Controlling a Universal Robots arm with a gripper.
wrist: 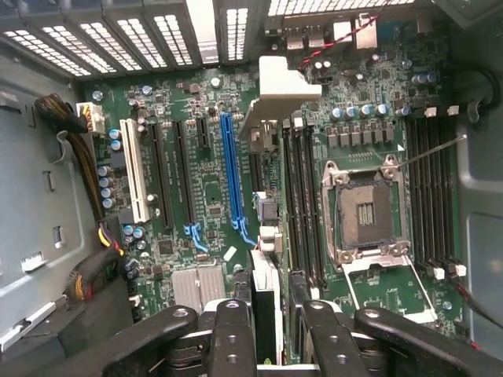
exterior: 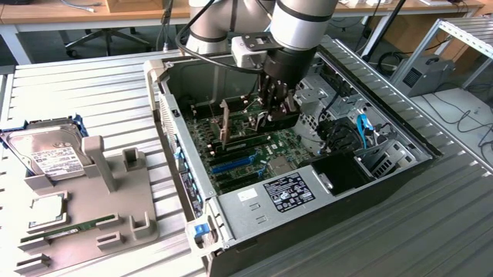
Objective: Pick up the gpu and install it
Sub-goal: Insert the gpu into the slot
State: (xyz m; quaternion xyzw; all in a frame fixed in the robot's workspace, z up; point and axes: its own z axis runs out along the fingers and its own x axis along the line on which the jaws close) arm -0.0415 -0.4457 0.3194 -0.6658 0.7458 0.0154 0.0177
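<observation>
Fingers (wrist: pixel 271 330) are closed on the gpu (wrist: pixel 266 302), held on edge inside the computer case (exterior: pixel 362 190), just above the motherboard (wrist: pixel 212 196). If it is misaligned with the blue slot (wrist: pixel 230 169), the connector may be jammed or bent.

The exterior view looks down at an angle from well off the table at the open computer case (exterior: pixel 292 173), while the wrist view peers close and straight down past the end effector (wrist: pixel 271 330) onto the motherboard (wrist: pixel 212 188) both share.
</observation>
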